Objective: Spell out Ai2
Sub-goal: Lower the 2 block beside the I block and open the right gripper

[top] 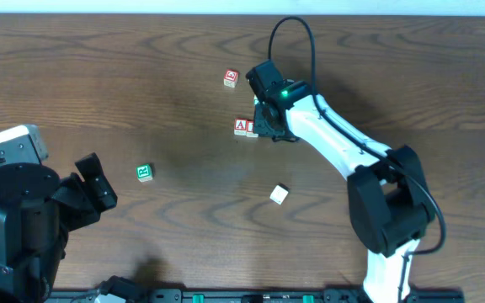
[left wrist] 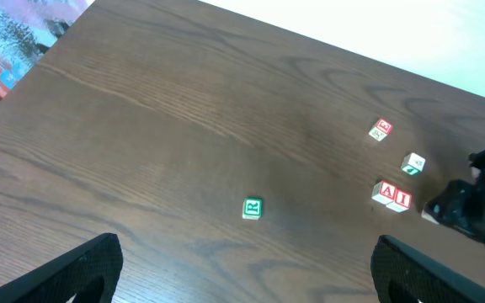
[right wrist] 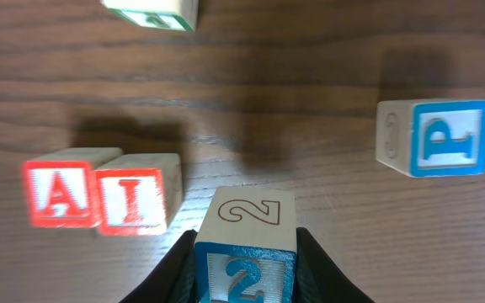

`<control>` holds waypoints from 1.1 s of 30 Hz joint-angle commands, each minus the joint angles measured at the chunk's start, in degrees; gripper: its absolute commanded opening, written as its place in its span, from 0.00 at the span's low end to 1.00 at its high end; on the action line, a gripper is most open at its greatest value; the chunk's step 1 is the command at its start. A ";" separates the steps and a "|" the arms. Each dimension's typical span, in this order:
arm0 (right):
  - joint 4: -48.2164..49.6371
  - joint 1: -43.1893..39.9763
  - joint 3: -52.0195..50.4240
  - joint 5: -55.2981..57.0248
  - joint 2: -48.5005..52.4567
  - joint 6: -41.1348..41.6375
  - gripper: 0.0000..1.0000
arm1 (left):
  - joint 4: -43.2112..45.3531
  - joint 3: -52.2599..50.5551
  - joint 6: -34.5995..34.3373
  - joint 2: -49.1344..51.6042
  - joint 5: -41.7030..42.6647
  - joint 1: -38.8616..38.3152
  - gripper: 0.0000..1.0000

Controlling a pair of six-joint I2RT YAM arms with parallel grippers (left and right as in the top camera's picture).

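Gripping 2 cube by its sides, R jaws hold it just beside I cube, opp. the A cube, small gap. A cube touches I cube. L jaws spread wide, empty, well apart from I cube.

A cube touching I cube, 2 cube just right of them

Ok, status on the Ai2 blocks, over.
Left gripper open, empty. Right gripper shut on 2 cube. A cube and I cube touching; 2 not yet against I. Spot there free; P cube well aside.
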 commanded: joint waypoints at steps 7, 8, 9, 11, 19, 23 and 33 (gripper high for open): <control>1.16 -0.63 -0.55 0.20 3.26 0.81 0.14 | 0.11 0.52 -0.24 0.20 0.13 0.07 0.95; 1.31 -0.63 -0.55 -0.04 3.26 0.81 0.14 | 0.11 0.55 -0.24 0.20 0.13 0.07 0.95; 1.60 -0.63 -0.52 -0.22 3.26 0.81 0.14 | 0.11 0.52 -0.24 0.20 0.13 0.07 0.95; 2.19 -0.63 -0.52 -0.81 3.26 0.81 0.15 | 0.09 0.52 -0.24 0.20 0.13 0.07 0.95; 2.78 -0.63 -0.55 -0.92 3.26 0.79 0.18 | 0.09 0.52 -0.24 0.20 0.11 0.07 0.96; 2.80 -0.63 -0.52 -0.94 3.26 0.81 0.25 | 0.09 0.52 -0.24 0.20 0.11 0.07 0.95; 3.30 -0.63 -0.55 -0.92 3.26 0.81 0.35 | 0.09 0.52 -0.24 0.20 0.11 0.07 0.95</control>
